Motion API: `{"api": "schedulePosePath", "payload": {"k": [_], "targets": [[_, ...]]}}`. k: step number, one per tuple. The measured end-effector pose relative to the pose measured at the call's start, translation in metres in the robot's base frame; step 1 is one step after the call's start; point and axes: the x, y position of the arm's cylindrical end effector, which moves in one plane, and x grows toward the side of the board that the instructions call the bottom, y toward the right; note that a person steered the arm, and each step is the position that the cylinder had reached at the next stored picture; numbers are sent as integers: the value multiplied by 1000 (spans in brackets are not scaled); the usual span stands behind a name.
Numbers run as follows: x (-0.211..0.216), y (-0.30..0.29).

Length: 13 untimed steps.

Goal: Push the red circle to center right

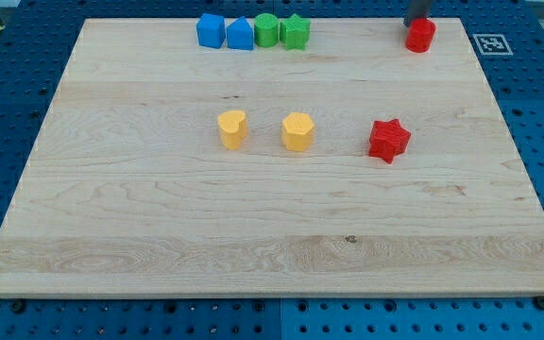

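The red circle (420, 36) sits near the view's top right corner of the wooden board (140, 217). My tip (416, 23) is at the circle's top edge, just behind it, with the rod running out of the view's top. A red star (389, 140) lies below it, right of centre.
A blue block (211, 30), a blue triangular block (240, 34), a green circle (266, 29) and a green star-like block (295, 31) form a row at the top. A yellow heart (232, 129) and a yellow hexagon (297, 131) sit mid-board. A marker tag (491, 43) lies off the board.
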Motion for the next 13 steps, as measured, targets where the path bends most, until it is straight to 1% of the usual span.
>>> {"api": "schedulePosePath", "payload": {"k": [3, 7, 13], "targets": [[60, 0], [117, 4], [198, 63]]}}
